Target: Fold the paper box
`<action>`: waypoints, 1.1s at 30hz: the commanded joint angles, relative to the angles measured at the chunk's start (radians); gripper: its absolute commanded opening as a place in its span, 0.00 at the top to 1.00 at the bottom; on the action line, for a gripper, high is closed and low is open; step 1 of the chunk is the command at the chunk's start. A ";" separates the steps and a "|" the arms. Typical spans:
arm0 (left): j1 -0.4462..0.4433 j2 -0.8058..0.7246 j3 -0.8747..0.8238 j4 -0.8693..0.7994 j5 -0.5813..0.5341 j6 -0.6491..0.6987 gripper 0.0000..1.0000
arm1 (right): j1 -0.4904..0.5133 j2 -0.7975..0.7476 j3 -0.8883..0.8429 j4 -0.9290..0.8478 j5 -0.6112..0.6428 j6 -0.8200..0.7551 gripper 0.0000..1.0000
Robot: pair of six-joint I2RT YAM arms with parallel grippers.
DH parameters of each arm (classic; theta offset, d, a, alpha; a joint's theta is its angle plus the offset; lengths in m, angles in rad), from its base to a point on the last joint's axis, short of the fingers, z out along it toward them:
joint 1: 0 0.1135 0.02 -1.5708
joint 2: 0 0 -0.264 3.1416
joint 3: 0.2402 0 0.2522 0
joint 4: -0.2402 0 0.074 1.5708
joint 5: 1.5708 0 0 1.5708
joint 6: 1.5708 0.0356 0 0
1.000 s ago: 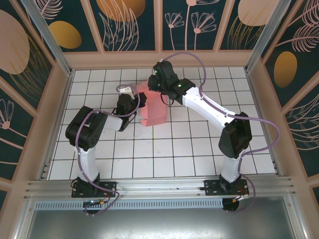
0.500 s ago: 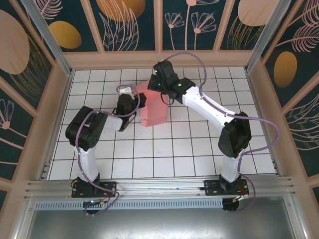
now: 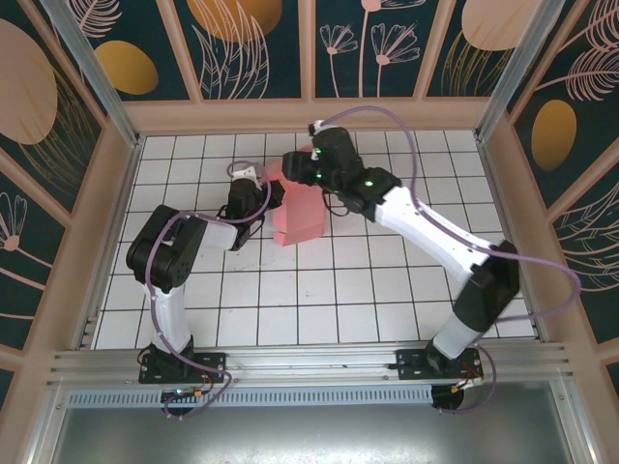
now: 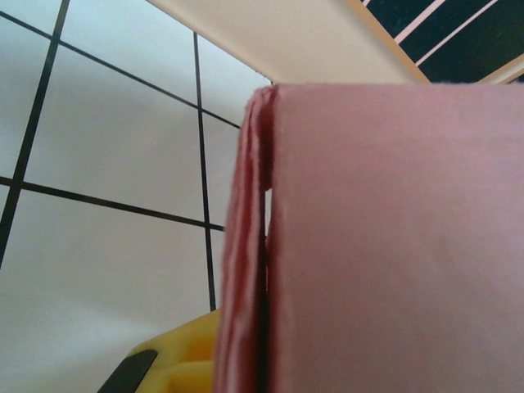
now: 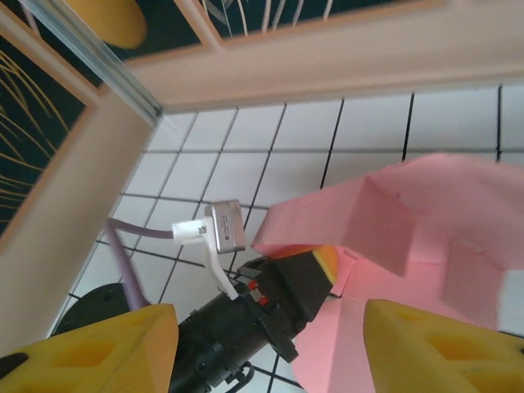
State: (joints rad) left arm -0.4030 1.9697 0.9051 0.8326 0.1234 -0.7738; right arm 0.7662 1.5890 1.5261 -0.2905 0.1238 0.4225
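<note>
Paper box (image 3: 302, 211): pink card, partly folded; stood up off the white tiled floor (image 3: 387, 280) in the far middle of the enclosure, between the two wrists.
Left gripper (image 3: 273, 196): reached in from the box's left side; was clamped on a layered edge of the card.
Left wrist view: showed one yellow pad (image 4: 176, 364) right against the left face of that edge; could not see the second pad, behind the pink sheet.
Right gripper (image 5: 268, 315): hovered at the box's far end, above its upper flaps; was held partly open, gripping nothing.
Right fingers (image 5: 98, 348): yellow, seen at the two lower corners of the right wrist view, the right-hand one in front of pink card; were apart from each other.
Flap (image 5: 327, 217): bent up and over the left gripper's orange-yellow fingertip, just beside it.
Purple cable (image 3: 387, 114): looped above the right arm, near the far wall.
</note>
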 commanded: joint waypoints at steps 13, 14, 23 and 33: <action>0.005 -0.079 -0.024 0.099 0.243 0.157 1.00 | -0.448 -0.140 -0.228 0.096 -0.469 -0.158 0.53; 0.006 -0.078 -0.018 0.085 0.240 0.153 1.00 | -0.444 -0.122 -0.215 0.082 -0.492 -0.178 0.53; 0.006 -0.066 0.030 -0.035 0.195 0.135 1.00 | -0.344 -0.053 -0.197 0.074 -0.561 -0.281 0.55; 0.006 -0.064 0.083 -0.158 0.192 0.109 1.00 | -0.264 0.022 -0.150 0.019 -0.478 -0.349 0.57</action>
State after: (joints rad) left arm -0.4026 1.9213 0.9432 0.7246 0.3141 -0.6476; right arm 0.4812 1.5883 1.3376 -0.2367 -0.3931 0.1226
